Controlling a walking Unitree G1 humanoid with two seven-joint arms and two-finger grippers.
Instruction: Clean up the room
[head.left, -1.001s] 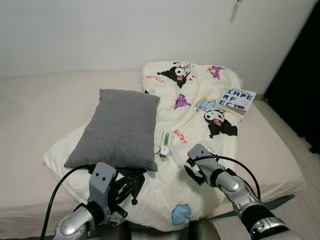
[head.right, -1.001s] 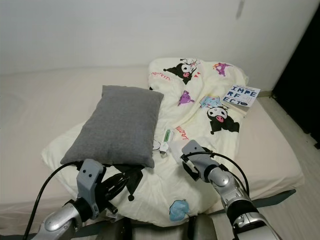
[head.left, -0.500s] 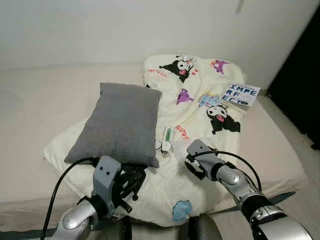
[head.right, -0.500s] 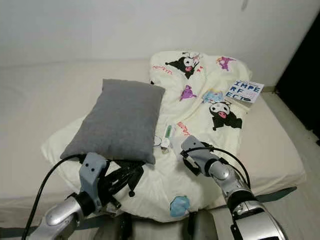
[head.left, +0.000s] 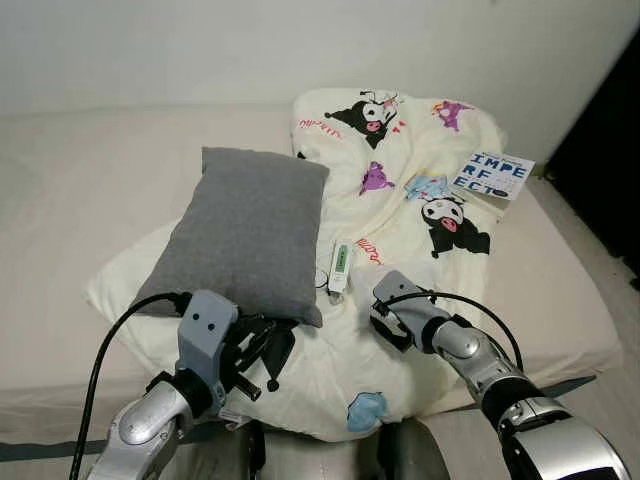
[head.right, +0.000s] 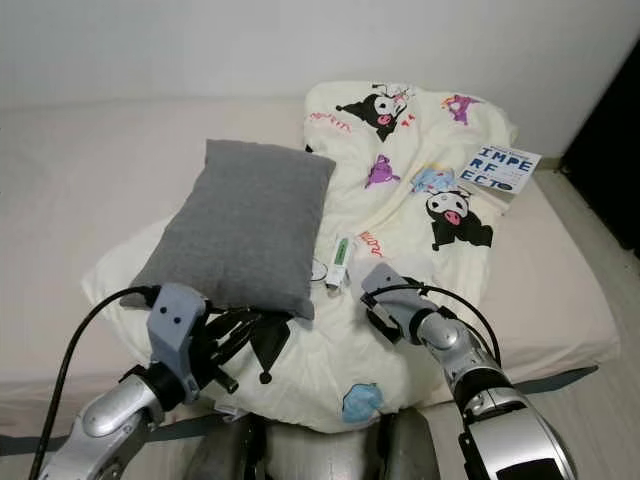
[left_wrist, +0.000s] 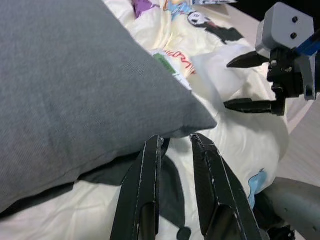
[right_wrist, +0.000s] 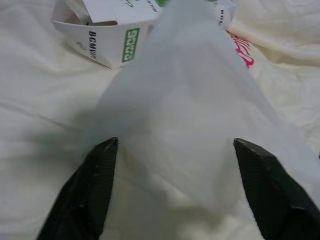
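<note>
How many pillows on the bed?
1. A grey pillow lies on the cartoon-print duvet, on its left part, just beyond the left gripper. More could be hidden under the duvet.

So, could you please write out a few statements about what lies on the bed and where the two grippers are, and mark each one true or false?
1. The grey pillow lies on the cartoon-print duvet. True.
2. The book lies under the pillow. False: it lies on the duvet's far right edge, apart from the pillow.
3. The right gripper has its fingers spread around a white tissue. True.
4. The small white and green box stands upright on the floor. False: it lies flat on the duvet beside the pillow.
5. The left gripper grips the book. False: it sits at the pillow's near corner, fingers slightly apart, holding nothing.
</note>
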